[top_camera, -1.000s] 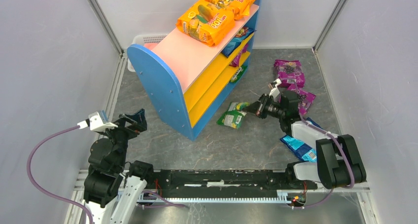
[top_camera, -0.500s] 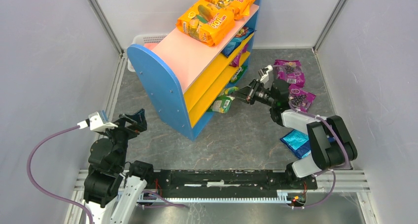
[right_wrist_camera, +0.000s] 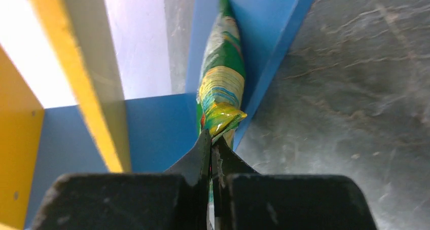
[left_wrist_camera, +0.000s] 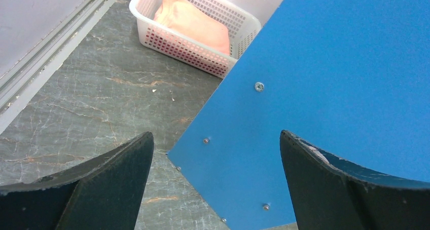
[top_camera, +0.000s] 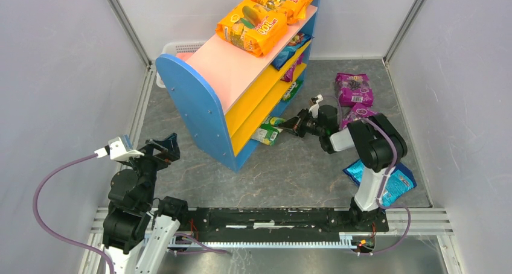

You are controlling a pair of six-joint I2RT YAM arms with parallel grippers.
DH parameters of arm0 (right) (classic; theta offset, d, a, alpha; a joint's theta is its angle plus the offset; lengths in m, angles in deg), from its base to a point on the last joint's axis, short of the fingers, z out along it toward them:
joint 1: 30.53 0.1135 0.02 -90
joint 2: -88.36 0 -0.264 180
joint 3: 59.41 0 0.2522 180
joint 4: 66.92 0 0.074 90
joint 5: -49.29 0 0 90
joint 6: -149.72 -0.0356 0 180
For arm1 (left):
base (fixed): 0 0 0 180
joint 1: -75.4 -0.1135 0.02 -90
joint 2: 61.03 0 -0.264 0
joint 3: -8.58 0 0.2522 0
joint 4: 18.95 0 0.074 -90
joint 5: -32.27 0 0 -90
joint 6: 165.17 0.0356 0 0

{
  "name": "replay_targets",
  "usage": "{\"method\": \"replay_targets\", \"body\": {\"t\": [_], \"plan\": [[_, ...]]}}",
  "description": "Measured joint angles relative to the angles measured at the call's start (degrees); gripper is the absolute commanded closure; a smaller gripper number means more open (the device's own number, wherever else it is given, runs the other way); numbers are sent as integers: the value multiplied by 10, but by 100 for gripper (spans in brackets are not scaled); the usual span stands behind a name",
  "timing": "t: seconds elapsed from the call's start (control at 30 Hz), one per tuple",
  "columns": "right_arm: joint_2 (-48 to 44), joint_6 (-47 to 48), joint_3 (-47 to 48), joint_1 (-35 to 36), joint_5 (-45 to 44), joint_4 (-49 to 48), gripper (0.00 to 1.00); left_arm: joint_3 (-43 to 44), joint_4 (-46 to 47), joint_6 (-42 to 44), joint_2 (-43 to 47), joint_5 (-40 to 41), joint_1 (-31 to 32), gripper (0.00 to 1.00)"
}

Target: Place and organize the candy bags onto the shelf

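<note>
The right gripper [right_wrist_camera: 210, 145] is clamping a green candy bag [right_wrist_camera: 221, 83] (edge-on), seemingly inside the bottom bay of the shelf [right_wrist_camera: 274, 42].

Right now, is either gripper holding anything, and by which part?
The right gripper pinches the glossy green candy bag by its crimped end seam; the left gripper is open and empty.

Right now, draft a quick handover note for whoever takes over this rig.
Left hand: open, idle beside the shelf's blue side panel.
Right hand: shut on a green bag, at the shelf's bottom opening, not yet released.
Done: two orange bags on top, other bags on the inner shelves.
Left: two purple bags and the blue bags on the floor.
</note>
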Motion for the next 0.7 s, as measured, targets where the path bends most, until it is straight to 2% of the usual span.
{"method": "replay_targets", "body": {"t": [0.13, 0.37, 0.7], "plan": [[49, 7, 34, 0, -21, 7, 100, 0, 0, 0, 0, 0, 0, 0], [94, 36, 146, 0, -74, 45, 100, 0, 0, 0, -5, 0, -5, 0], [164, 46, 221, 0, -102, 79, 100, 0, 0, 0, -8, 1, -16, 0]]}}
